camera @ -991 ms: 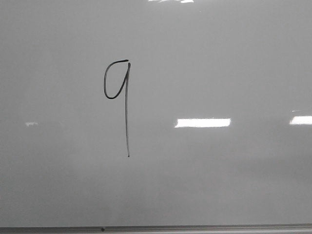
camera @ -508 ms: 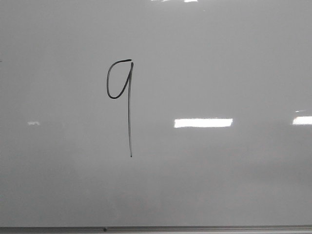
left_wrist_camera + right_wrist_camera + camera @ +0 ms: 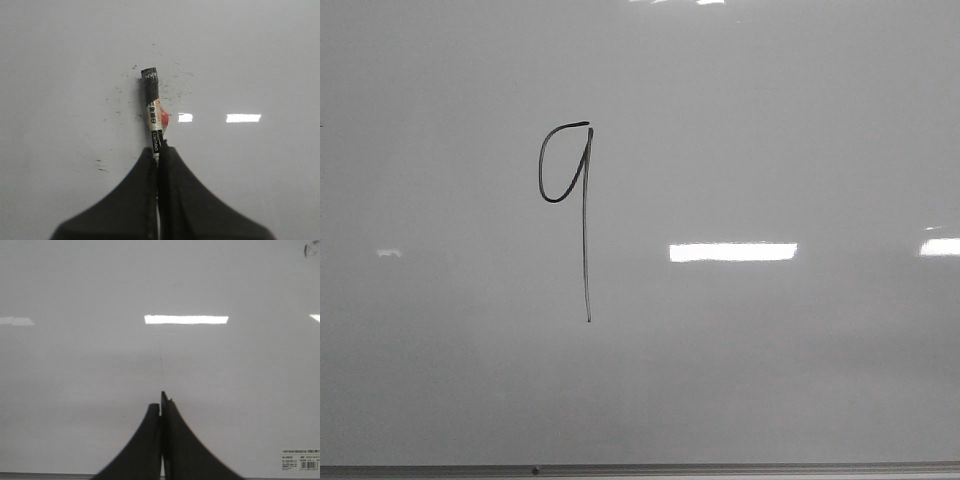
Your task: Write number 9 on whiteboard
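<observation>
The number 9 [image 3: 570,205] stands complete on the whiteboard [image 3: 800,360], at about 10 o'clock from the board's centre. Against one second ago the digit sits slightly rightward; since half a second ago it is unmoved. Judgement: writing is finished. The left gripper [image 3: 158,150] pinches the marker [image 3: 153,112]. The right gripper [image 3: 161,402] is pressed together, empty.

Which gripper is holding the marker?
The left gripper: its fingers are clamped on the black marker. The right gripper is shut with nothing between its fingers, facing bare whiteboard.
</observation>
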